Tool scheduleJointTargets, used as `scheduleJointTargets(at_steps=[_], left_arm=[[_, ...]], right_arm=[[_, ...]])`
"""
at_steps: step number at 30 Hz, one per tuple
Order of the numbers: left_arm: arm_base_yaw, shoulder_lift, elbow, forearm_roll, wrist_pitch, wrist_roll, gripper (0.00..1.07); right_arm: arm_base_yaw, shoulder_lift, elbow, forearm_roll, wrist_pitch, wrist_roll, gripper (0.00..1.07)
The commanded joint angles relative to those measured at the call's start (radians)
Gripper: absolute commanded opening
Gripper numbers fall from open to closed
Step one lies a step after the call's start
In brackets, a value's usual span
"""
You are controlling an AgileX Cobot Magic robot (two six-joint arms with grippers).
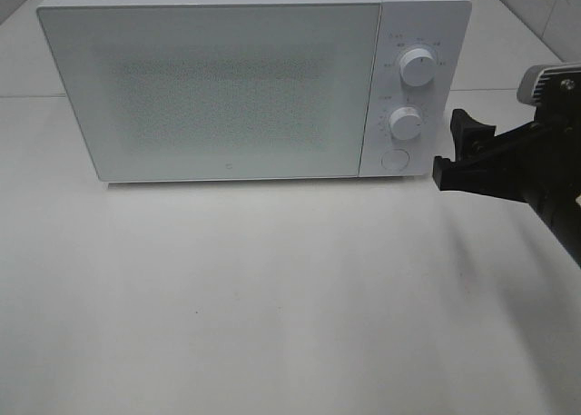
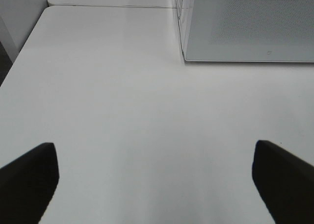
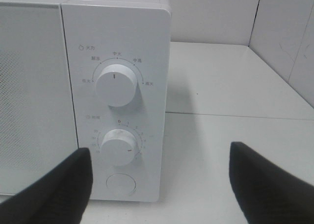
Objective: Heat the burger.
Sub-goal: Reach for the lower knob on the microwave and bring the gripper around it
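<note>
Before me on the microwave's control panel (image 3: 147,37): "火力" and "中火" above the upper knob (image 3: 116,86), the lower knob (image 3: 117,146) numerals too small to read.

microwave (image 1: 218,88): door shut | upper dial (image 1: 417,66), lower dial (image 1: 406,123), round button (image 1: 394,159) | white table (image 1: 272,297)

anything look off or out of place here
Nothing stands out. The microwave sits square on the table, door shut, no spills or damage. The burger isn't in view; the door hides the inside.
</note>
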Motion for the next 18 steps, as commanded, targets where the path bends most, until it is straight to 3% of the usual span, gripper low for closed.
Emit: scheduleJointTargets(at_steps=[1,7,18], left_arm=[[0.003,-0.012,0.002,-0.009,-0.012,-0.004,1.0],[0.003,-0.012,0.002,-0.009,-0.012,-0.004,1.0],[0.003,-0.012,0.002,-0.009,-0.012,-0.004,1.0]], right_arm=[[0.037,0.052,0.001,0.057,-0.087,-0.009,0.76],[0.085,0.154,-0.036,0.1,-0.117,-0.012,0.76],[0.084,0.286,-0.141,0.104,-0.136,0.025,0.77]])
